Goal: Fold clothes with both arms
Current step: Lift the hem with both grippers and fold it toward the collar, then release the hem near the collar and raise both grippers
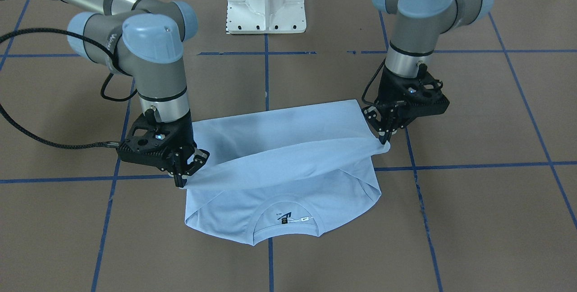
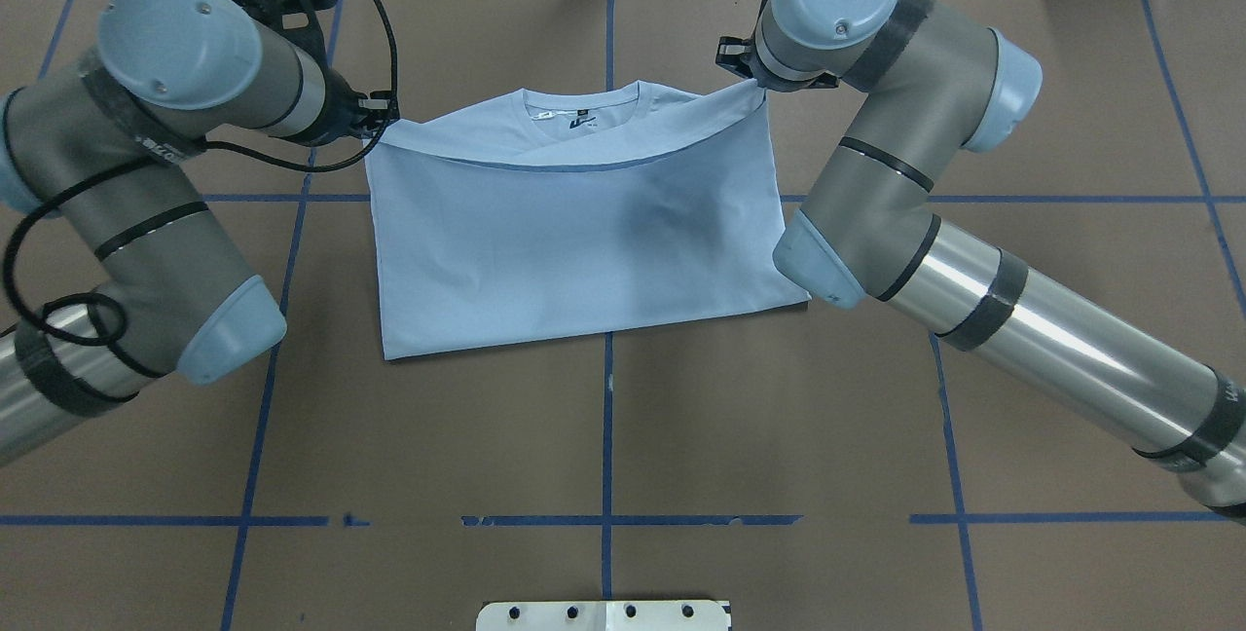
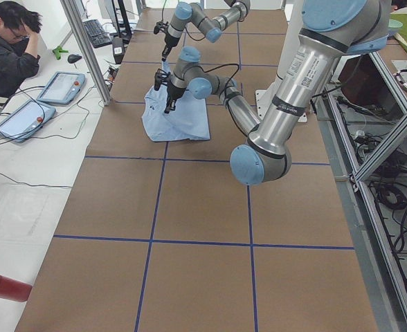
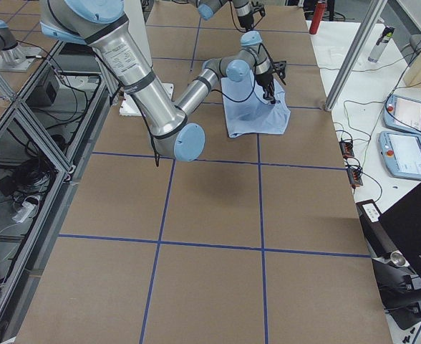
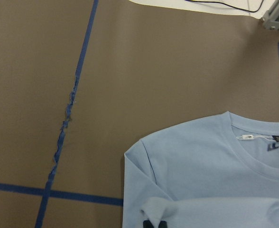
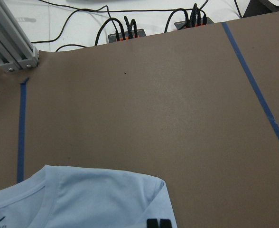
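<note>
A brown table (image 2: 438, 436) is crossed by blue tape lines (image 2: 605, 397). Along one long edge of the table a white bench (image 3: 16, 180) is set, on which two tablets (image 3: 59, 87) are laid.

The shirt (image 1: 279, 148) lay on the table (image 1: 473, 220) out in front of the base (image 1: 266, 3), its collar (image 1: 288, 222) on the side farthest from the robot. The near part was doubled over toward the collar, its leading edge raised off the layer beneath and stretched between the two tools. The left tool (image 1: 384, 139) pinched that edge at the shirt's left corner, the right tool (image 1: 181, 183) at its right. Collar and shoulders lay flat beyond the edge. Across the table from the robot sat a person (image 3: 6, 45) — two tablets (image 3: 59, 87) before them.
</note>
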Controlling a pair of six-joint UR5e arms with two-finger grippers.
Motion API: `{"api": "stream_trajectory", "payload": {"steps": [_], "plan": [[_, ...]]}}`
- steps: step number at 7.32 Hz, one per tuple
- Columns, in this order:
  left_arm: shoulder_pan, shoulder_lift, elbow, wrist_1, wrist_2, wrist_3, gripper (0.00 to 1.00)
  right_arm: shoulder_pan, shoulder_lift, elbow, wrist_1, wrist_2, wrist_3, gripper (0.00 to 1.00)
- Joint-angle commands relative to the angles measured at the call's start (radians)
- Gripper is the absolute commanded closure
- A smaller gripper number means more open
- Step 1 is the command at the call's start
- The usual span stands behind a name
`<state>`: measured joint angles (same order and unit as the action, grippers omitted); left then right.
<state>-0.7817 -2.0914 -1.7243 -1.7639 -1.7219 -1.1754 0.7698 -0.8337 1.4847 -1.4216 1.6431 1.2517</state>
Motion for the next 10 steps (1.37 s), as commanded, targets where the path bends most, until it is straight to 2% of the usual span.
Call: {"api": "stream_trajectory", "payload": {"steps": [1,3,7,8,9,10], "plan": [[0.002,-0.073,0.28,-0.19,0.022,0.0,1.0,-0.003,0.03,-0.163,0.098,-0.005,0.0,1.0],[0.007,-0.088,0.415,-0.3,0.024,0.037,1.0,-0.021,0.03,-0.198,0.104,-0.019,-0.001,1.0],[0.01,-0.09,0.417,-0.31,0.03,0.046,1.0,-0.052,0.028,-0.199,0.105,-0.043,0.0,1.0],[0.009,-0.087,0.414,-0.342,0.028,0.048,0.44,-0.053,0.025,-0.199,0.104,-0.043,-0.004,0.38],[0.009,-0.079,0.405,-0.388,0.024,0.046,0.0,-0.057,0.031,-0.19,0.104,-0.043,-0.017,0.0],[0.013,-0.044,0.331,-0.388,0.018,0.048,0.0,-0.049,0.031,-0.161,0.107,-0.034,-0.1,0.0]]}}
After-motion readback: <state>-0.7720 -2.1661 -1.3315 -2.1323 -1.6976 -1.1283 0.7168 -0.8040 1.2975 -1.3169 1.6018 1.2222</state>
